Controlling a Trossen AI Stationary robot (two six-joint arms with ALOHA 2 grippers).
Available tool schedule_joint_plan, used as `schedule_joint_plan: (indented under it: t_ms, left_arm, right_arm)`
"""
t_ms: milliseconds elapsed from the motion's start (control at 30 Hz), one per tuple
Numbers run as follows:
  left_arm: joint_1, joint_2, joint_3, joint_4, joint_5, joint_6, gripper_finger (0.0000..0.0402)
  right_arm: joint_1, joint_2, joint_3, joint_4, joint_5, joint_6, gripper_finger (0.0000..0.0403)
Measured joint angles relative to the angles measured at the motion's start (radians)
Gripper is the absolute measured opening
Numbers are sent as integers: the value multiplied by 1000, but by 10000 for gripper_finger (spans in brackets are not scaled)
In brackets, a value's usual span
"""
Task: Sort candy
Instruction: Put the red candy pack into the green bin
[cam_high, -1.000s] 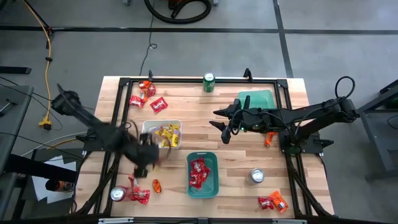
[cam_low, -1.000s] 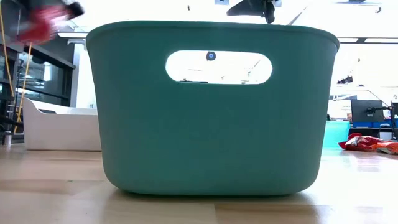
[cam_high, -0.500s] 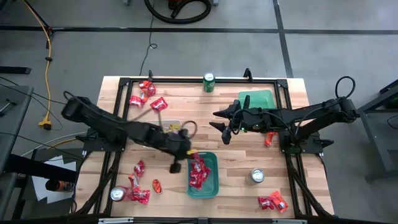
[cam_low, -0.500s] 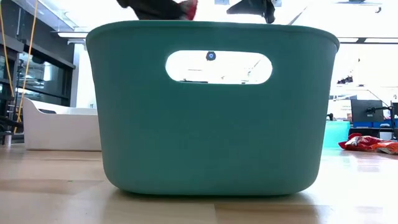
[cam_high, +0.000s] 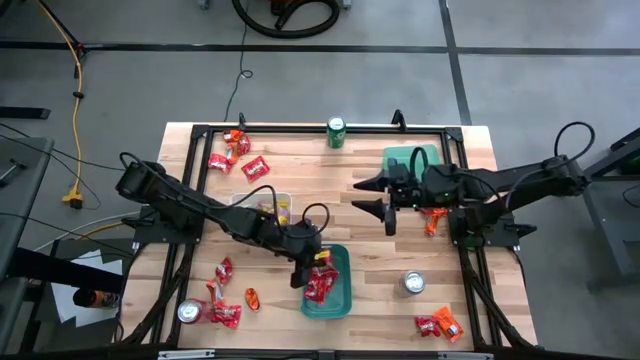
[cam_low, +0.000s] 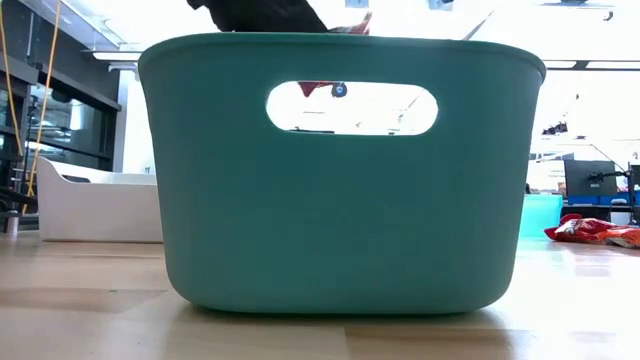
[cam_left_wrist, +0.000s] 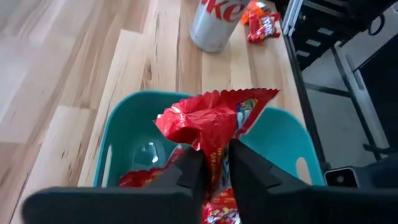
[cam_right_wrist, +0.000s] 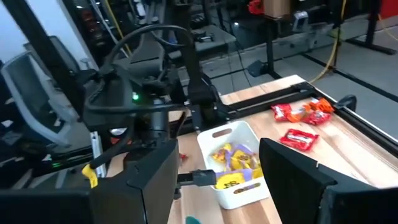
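My left gripper (cam_high: 311, 263) is shut on a red candy packet (cam_left_wrist: 211, 118) and hovers over the teal bin (cam_high: 344, 296), which holds several red packets (cam_high: 320, 288). In the low view the packet (cam_low: 352, 24) shows just above the bin's rim (cam_low: 340, 42). A white bin (cam_high: 282, 230) left of the teal one holds yellow candy (cam_right_wrist: 235, 160). My right gripper (cam_high: 386, 206) hangs open above bare table, right of centre. Loose red packets lie at the far left (cam_high: 232, 155), near left (cam_high: 222, 305) and near right (cam_high: 438, 324). My left gripper pinches the red packet between its two fingers at the packet's lower crumpled part (cam_left_wrist: 216, 148), coming at it from above. The packet is lifted clear of the bin's contents, and its free, serrated end (cam_left_wrist: 249, 96) sticks out beyond the fingertips.
A green can (cam_high: 336, 132) stands at the far edge. Silver cans (cam_high: 413, 284) stand right of the teal bin and at the near left corner (cam_high: 187, 312). A green tray (cam_high: 420, 158) lies under my right arm. Orange candies lie at near left (cam_high: 252, 298) and right (cam_high: 433, 222).
My left gripper, carrying the red packet, has swept from the near left part of the table toward the right, past the white bin, and now stands over the teal bin. My right gripper has shifted a little toward the table's right edge.
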Motion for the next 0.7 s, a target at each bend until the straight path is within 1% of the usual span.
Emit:
schedule_joint_plan:
  t_ms: [133, 333, 433, 500, 567, 633, 700]
  left_arm:
    - [0, -1, 30, -21, 15, 46, 108]
    - [0, -27, 93, -139, 12, 142, 194]
    - [1, -52, 103, -191, 12, 166, 228]
    - [3, -70, 103, -200, 21, 178, 245]
    - [3, -84, 103, -198, 58, 209, 255]
    - [0, -85, 104, -182, 92, 247, 259]
    - [-5, -82, 104, -177, 100, 306, 260]
  right_arm:
    - [20, 0, 0, -1, -1, 33, 220]
    - [41, 3, 0, 0, -1, 128, 220]
    - [44, 3, 0, 2, 0, 185, 220]
    - [44, 3, 0, 1, 8, 210, 220]
    - [44, 3, 0, 1, 31, 232, 220]
    - [44, 4, 0, 1, 56, 250, 220]
    - [44, 3, 0, 1, 82, 266, 220]
